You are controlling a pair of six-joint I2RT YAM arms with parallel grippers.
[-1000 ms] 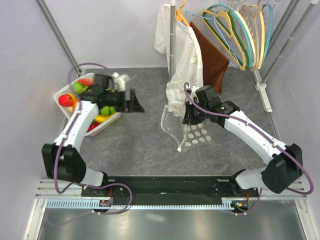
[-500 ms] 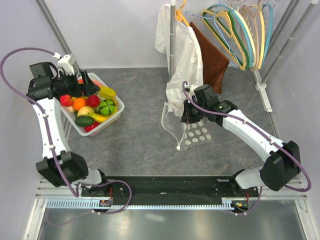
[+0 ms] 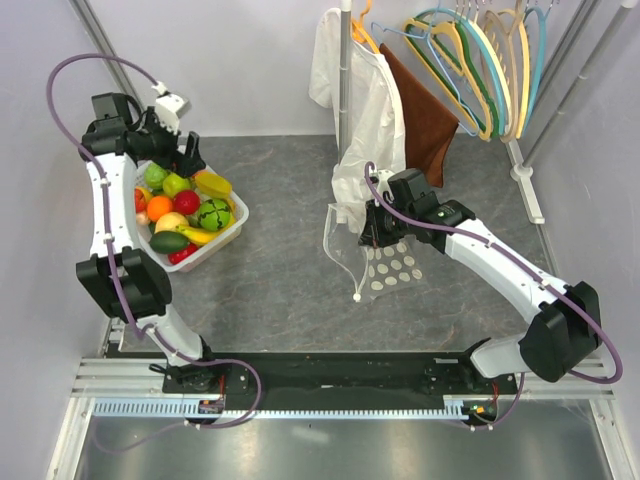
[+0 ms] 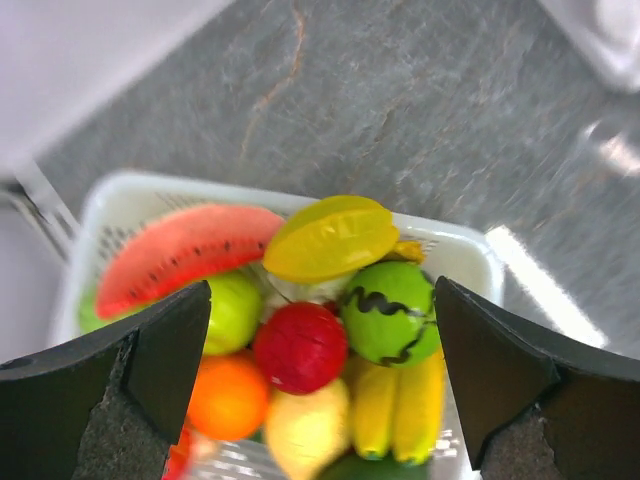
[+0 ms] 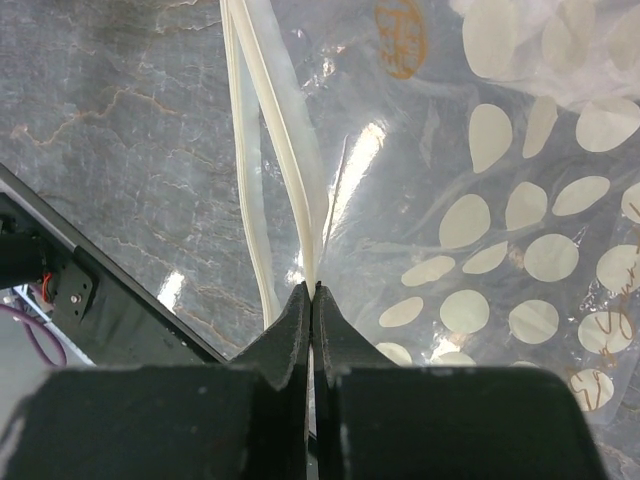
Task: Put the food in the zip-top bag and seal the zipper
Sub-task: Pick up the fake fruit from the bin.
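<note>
The left gripper (image 3: 190, 156) hovers over the white lattice plastic basket (image 3: 222, 243), jaws spread wide with nothing between them. Straight below, framed between its fingers, sits the glossy red round toy fruit (image 4: 300, 346). The yellow star-shaped fruit (image 4: 330, 238) lies just beyond it. The green dark-striped melon (image 4: 392, 312) touches it on the right finger's side, and the red watermelon slice (image 4: 185, 252) sits toward the left finger. This arm is plainly the nearer one to the food. The pile is tight, though, and the neighbours could crowd a straight drop.

Well off to that claw's right, the right gripper (image 3: 376, 232) is pinched shut on the mouth edge of the clear white-dotted floppy plastic bag (image 3: 392, 268). The pale zipper track (image 5: 285, 160) runs away ahead of its tips, strips parted, so the mouth looks open. A white hanging garment (image 3: 360, 110) sits just behind that claw.
</note>
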